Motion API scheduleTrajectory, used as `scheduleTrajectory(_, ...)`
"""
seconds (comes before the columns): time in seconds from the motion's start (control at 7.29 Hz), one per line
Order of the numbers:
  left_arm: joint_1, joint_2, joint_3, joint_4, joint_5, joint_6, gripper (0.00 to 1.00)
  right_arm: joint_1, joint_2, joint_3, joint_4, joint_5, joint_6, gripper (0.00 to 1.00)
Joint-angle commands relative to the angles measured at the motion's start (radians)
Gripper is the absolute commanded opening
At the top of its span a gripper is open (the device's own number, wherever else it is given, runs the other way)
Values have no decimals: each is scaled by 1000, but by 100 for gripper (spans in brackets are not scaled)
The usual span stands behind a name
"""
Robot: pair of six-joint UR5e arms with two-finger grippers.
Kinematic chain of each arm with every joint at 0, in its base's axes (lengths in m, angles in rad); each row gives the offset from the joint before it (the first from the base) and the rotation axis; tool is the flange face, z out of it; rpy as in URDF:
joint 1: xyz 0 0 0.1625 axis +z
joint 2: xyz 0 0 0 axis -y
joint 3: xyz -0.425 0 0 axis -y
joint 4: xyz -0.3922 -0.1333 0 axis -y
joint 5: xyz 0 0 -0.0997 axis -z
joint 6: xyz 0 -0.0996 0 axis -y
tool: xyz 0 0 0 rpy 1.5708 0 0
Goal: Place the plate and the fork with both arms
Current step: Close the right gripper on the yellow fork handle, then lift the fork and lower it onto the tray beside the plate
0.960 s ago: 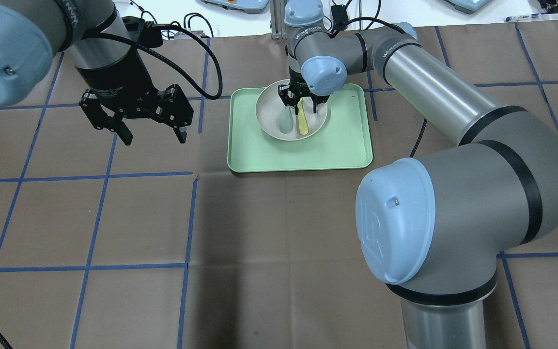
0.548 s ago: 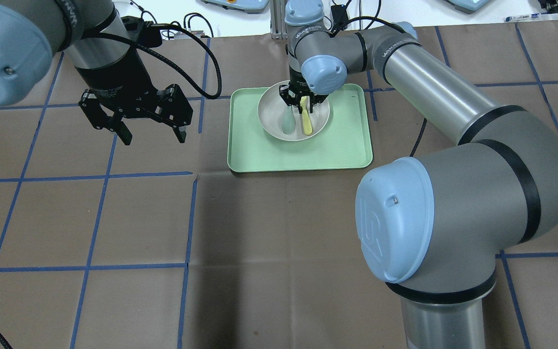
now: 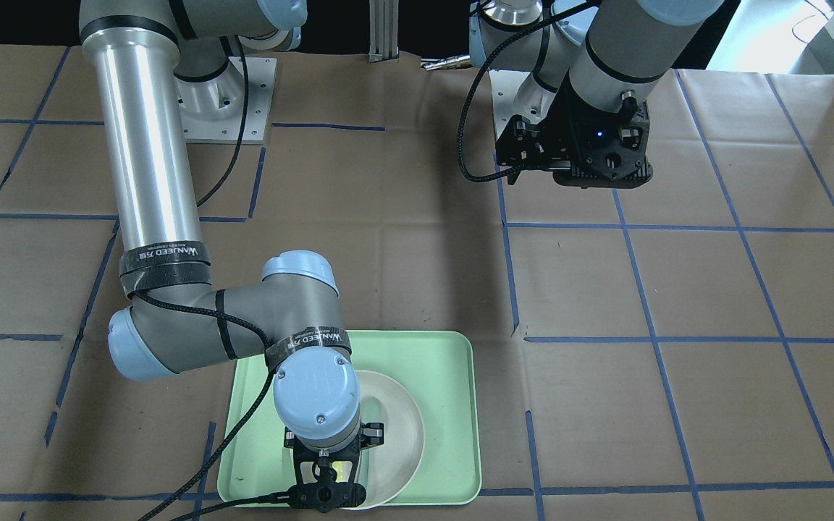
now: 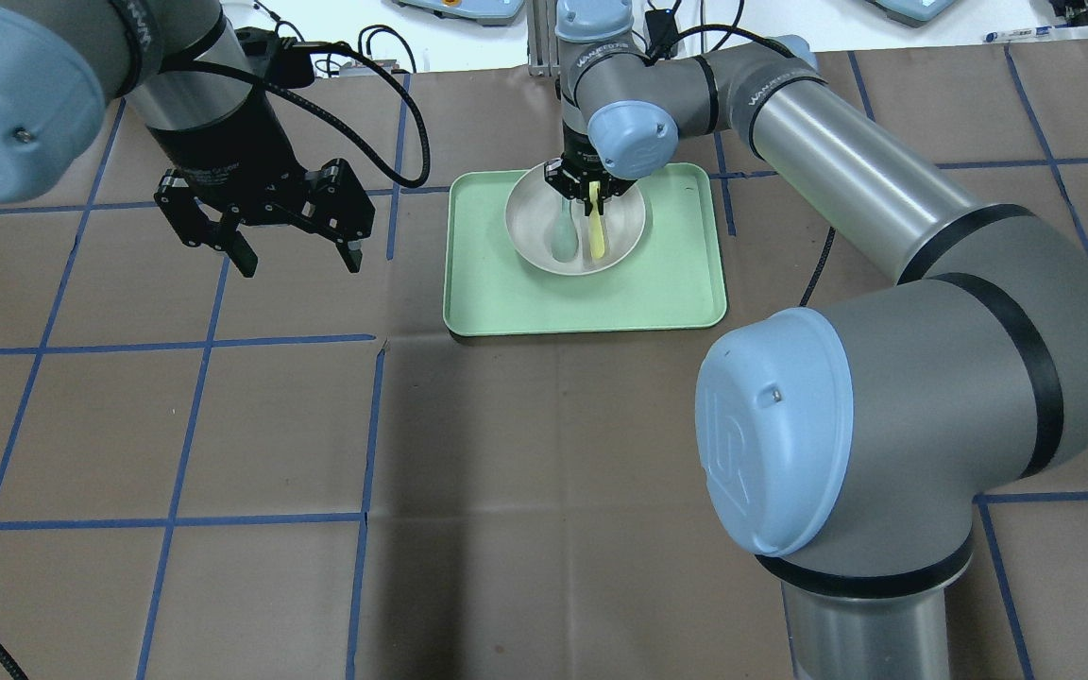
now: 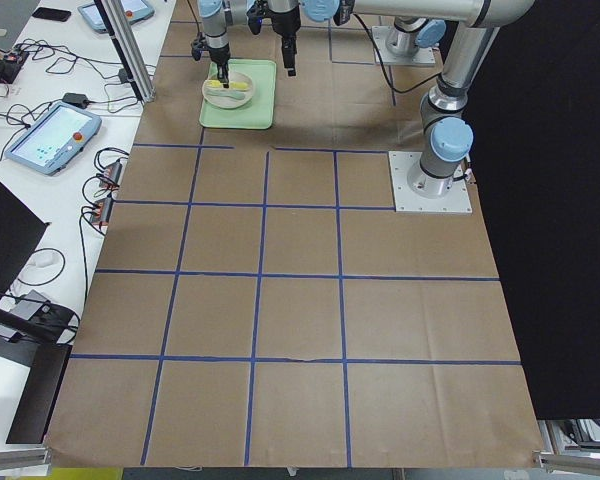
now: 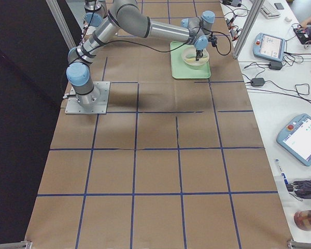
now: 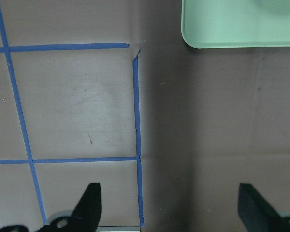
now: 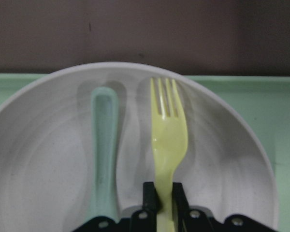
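The off-white plate (image 4: 530,227) sits on the mint-green tray (image 4: 582,302). The pale-yellow fork (image 4: 597,236) and a grey-green spoon (image 4: 562,236) lie side by side in the plate. My right gripper (image 4: 591,189) is over the plate's far edge, shut on the fork's handle. In the right wrist view the fingers (image 8: 150,195) pinch the handle of the fork (image 8: 169,135), tines pointing away, with the spoon (image 8: 104,145) to its left. My left gripper (image 4: 298,263) hangs open and empty above the table, left of the tray.
The table is brown paper with a blue tape grid. The left wrist view shows only the tray's corner (image 7: 232,29) and bare paper below the open left gripper (image 7: 169,208). Pendants and cables lie beyond the far edge.
My right gripper's fingers have closed from half open around the fork's handle to shut on it. The left arm has barely moved.
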Motion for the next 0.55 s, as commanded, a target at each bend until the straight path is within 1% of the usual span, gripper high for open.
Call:
scheduleTrajectory(0.0, 0, -2, 0, 7, -1, 1, 100, 0, -48, -35, 84, 3, 6, 4)
scheduleTrajectory(0.14, 0, -2, 0, 7, 1, 2, 100, -6, -84, -35, 135, 1, 4, 3)
scheduleTrajectory(0.41, 2, 1, 0, 7, 1, 1, 100, -64, -114, 1, 145, -10, -92, 2)
